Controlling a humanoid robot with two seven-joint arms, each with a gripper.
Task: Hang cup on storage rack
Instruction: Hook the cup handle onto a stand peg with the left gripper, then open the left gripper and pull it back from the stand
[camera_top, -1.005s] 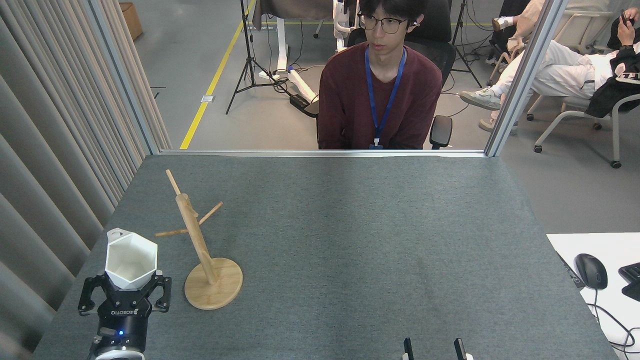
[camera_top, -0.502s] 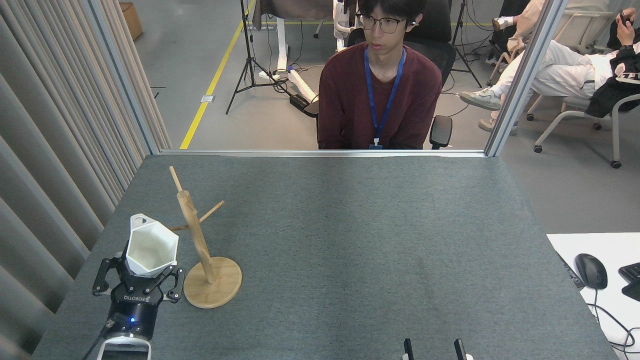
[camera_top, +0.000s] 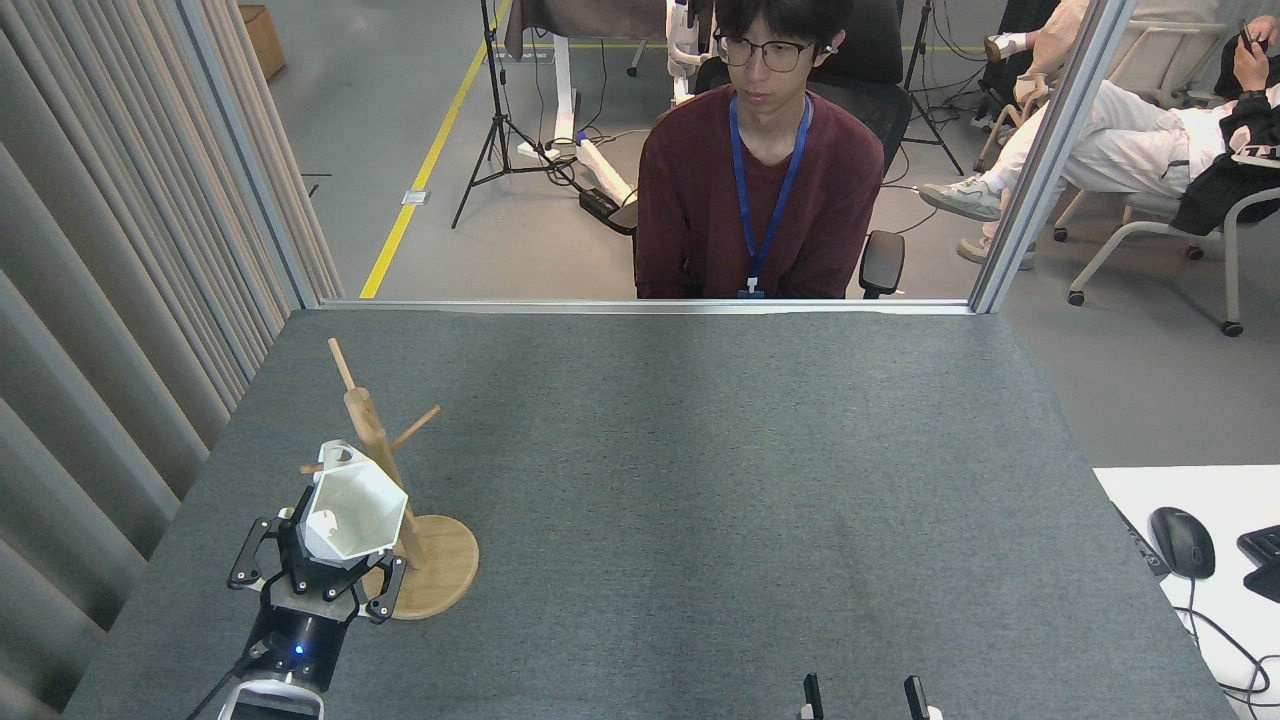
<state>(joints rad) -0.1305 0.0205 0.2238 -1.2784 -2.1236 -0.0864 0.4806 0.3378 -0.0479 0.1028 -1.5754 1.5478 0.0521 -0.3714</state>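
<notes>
In the head view, the left end effector (camera_top: 322, 560) is gripping the cup (camera_top: 352, 512) around its narrow base, fingers closed against the white facets, and is holding it up above the bench (camera_top: 700, 480) near the front left corner. The cup is tilting, its hexagonal mouth facing forward and to the right, and its tab handle (camera_top: 338, 456) is sitting at the top, right at the left-pointing peg (camera_top: 311, 467) of the rack (camera_top: 385, 480). Whether the peg is already passing through the handle's hole is too fine to tell; the two are overlapping in this view. The cup's body is lying just in front of the rack's post, over the round base (camera_top: 445, 570). So the pick-up is done and the carry to the rack looks all but done; threading the handle fully onto the peg and letting go are, by my judgement, what is remaining. The right end effector (camera_top: 866, 697) is showing only two dark fingertips at the bottom edge, standing apart and holding nothing.
</notes>
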